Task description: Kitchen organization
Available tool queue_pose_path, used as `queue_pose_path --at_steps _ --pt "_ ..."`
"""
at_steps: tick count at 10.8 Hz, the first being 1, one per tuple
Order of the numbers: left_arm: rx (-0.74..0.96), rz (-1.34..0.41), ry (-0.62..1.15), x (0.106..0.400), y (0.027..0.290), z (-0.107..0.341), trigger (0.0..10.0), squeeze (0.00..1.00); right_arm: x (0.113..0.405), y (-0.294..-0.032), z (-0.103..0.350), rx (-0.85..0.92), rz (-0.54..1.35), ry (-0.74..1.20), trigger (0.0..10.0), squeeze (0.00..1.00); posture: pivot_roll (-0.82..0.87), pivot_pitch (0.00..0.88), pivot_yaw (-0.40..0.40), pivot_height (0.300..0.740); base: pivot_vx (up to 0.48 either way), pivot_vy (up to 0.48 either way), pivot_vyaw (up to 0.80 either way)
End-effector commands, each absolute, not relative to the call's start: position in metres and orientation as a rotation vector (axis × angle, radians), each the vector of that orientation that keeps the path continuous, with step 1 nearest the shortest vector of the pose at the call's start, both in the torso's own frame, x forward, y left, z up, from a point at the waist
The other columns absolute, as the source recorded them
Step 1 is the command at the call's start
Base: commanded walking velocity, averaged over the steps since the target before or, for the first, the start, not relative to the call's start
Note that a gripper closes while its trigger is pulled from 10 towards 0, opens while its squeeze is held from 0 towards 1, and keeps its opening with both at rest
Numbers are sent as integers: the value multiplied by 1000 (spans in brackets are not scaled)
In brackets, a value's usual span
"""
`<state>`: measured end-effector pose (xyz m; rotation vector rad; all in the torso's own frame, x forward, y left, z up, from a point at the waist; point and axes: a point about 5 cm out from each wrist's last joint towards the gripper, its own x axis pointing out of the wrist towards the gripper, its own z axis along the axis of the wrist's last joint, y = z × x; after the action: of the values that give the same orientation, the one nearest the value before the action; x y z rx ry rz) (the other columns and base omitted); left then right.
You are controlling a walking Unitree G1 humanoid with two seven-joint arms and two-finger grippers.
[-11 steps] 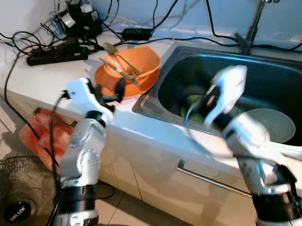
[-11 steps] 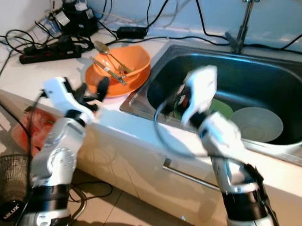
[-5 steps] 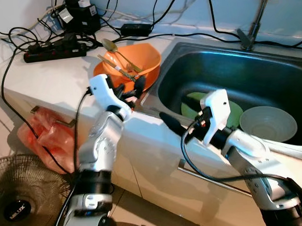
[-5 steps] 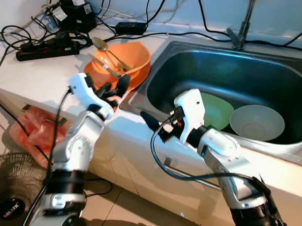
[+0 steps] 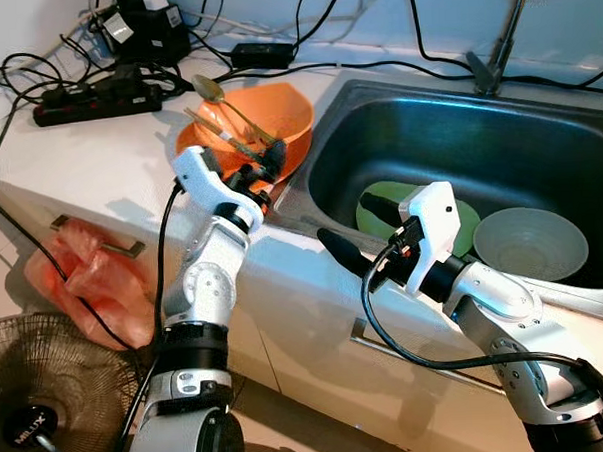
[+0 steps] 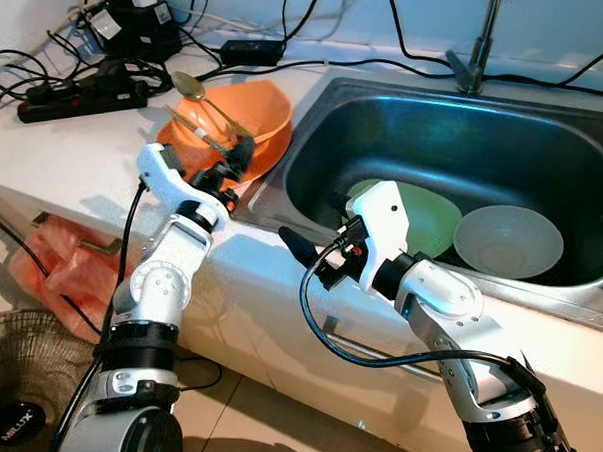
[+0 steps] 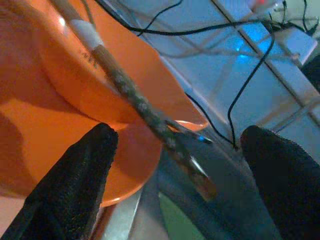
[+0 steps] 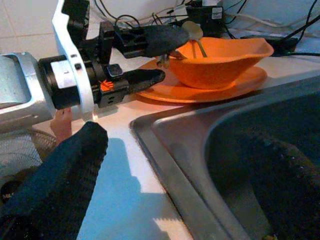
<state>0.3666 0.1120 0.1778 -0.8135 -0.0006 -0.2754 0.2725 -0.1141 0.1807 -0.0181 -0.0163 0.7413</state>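
An orange bowl (image 5: 260, 118) sits on an orange plate (image 5: 193, 146) on the white counter, left of the sink (image 5: 397, 122). A spoon (image 5: 216, 91) and a second utensil (image 5: 223, 136) lie across the bowl. My left gripper (image 5: 262, 170) is open at the bowl's near rim. In the left wrist view the utensil handle (image 7: 150, 117) pokes out between the spread fingers, untouched. My right gripper (image 5: 346, 221) is open with nothing in it, over the sink's front left corner. A green plate (image 5: 380, 201) and a pale bowl (image 5: 531, 244) lie in the sink.
A power strip (image 5: 96, 98), black adapters and many cables crowd the counter's back left. The faucet (image 5: 503, 32) stands behind the sink. A red plastic bag (image 5: 84, 286) hangs on the cabinet front, and a fan (image 5: 39, 398) stands on the floor.
My right arm swung down from over the sink to its front left corner. My left gripper moved in to the orange bowl's rim. The camera shifted slightly.
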Motion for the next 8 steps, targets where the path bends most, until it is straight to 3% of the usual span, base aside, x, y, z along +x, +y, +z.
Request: queue_pose_path --at_steps 1,2,3,4,5,6,7,8 --pt "-842 -271 17 368 112 176 9490 0 270 -111 183 -27 762 -23 10000 0 24 94 99 740 0 0 0" --pt "-865 -271 24 368 112 175 3686 0 271 -111 184 -32 760 -27 10000 0 25 92 100 740 0 0 0" --pt "-893 -284 24 367 111 175 0 0 272 -110 184 -34 758 -31 10000 0 26 88 101 740 0 0 0" --pt "-898 -292 33 368 110 176 6392 0 273 -110 184 -35 757 -34 10000 0 28 86 101 740 0 0 0" --pt "-900 -296 34 368 109 176 10000 0 273 -109 184 -37 756 -36 10000 0 28 86 101 740 0 0 0" --pt "-928 -299 32 368 110 179 7647 0 274 -109 184 -40 752 -39 10000 0 29 84 100 740 0 0 0" --pt "-953 -307 17 368 110 182 4549 0 275 -109 184 -42 749 -41 10000 0 31 82 101 740 0 0 0" --pt "-964 -312 12 367 109 184 0 0 275 -109 185 -43 749 -41 10000 0 31 82 101 740 0 0 0"
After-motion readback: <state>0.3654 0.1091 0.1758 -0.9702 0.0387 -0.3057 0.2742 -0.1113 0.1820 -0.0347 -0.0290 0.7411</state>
